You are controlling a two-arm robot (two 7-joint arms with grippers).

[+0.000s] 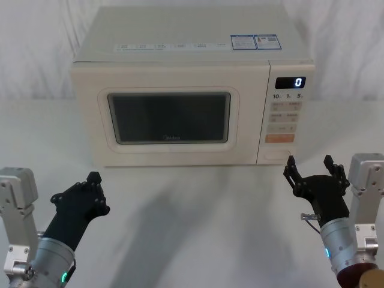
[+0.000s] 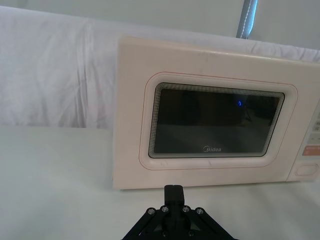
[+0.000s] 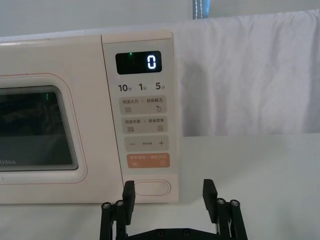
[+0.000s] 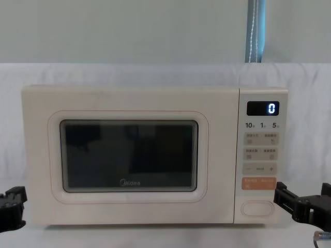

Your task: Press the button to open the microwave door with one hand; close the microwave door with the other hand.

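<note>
The cream microwave sits at the back of the table, and its door (image 1: 168, 117) (image 2: 215, 120) (image 4: 129, 155) with the dark window is closed flush. The button (image 1: 281, 153) (image 3: 150, 188) (image 4: 257, 207) (image 2: 306, 170) is the large blank oval key at the bottom of the control panel. My right gripper (image 1: 309, 163) (image 3: 169, 195) (image 4: 305, 195) is open, low over the table in front of the button and slightly to its right, not touching it. My left gripper (image 1: 94, 177) (image 2: 174, 191) (image 4: 11, 205) is shut and empty, near the table's front left, short of the door's left part.
Above the button are an orange key (image 3: 149, 161) and small cream keys, and the display (image 1: 290, 82) reads 0. A white cloth (image 1: 198, 228) covers the table and drapes the backdrop. Open table lies between the grippers and the microwave front.
</note>
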